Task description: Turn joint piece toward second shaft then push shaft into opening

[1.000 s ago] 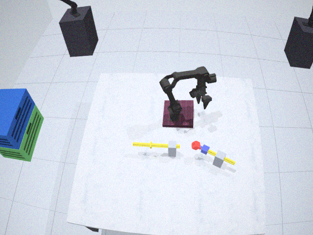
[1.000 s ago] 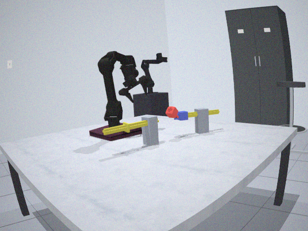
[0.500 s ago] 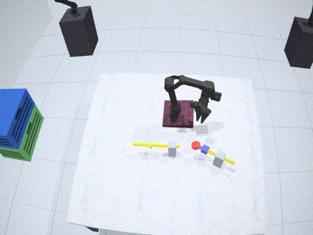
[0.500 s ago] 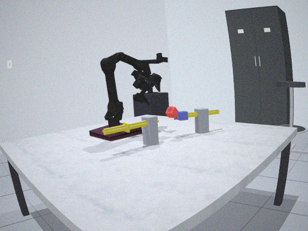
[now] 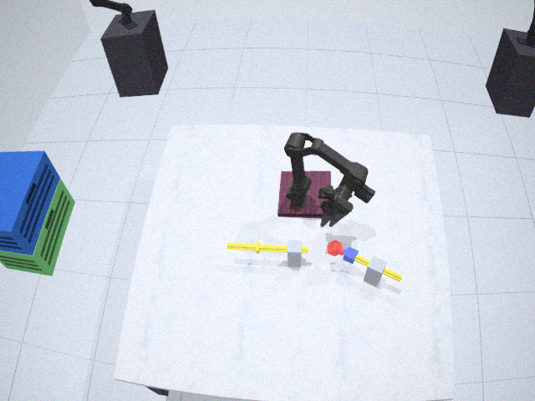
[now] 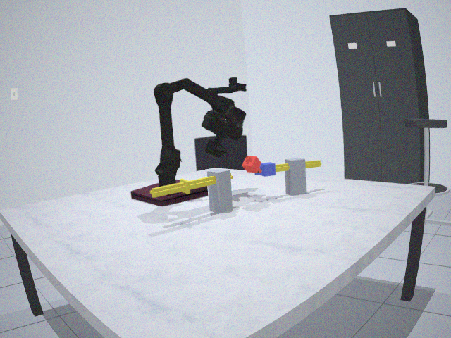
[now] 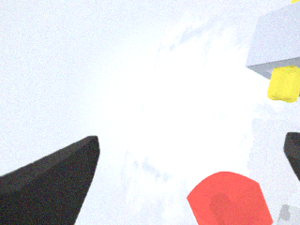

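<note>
The red joint piece [image 5: 334, 248] [image 6: 251, 164] [image 7: 230, 201] hangs on a blue hinge part [image 5: 350, 255] [image 6: 268, 169] at the end of the fixed yellow shaft [image 5: 392, 275] [image 6: 313, 164], which runs through the right grey block [image 5: 373, 275] [image 6: 295, 178]. The joint piece is tilted upward, out of line with the second shaft. The second yellow shaft [image 5: 242, 246] [image 6: 167, 189] [image 7: 284, 84] with its raised collar passes through the left grey block [image 5: 294, 254] [image 6: 220, 192] [image 7: 277, 39]; its short end is apart from the joint piece. My gripper [image 5: 327, 225] [image 7: 188, 142] is open and empty, above and behind the joint piece.
My arm stands on a dark red base plate [image 5: 298, 211] [image 6: 145, 196] behind the shafts. The white table [image 5: 259, 337] [image 6: 218, 269] carries both blocks. A blue crate [image 5: 19, 190] on a green crate [image 5: 56, 233] stands off the table's left side in the top view.
</note>
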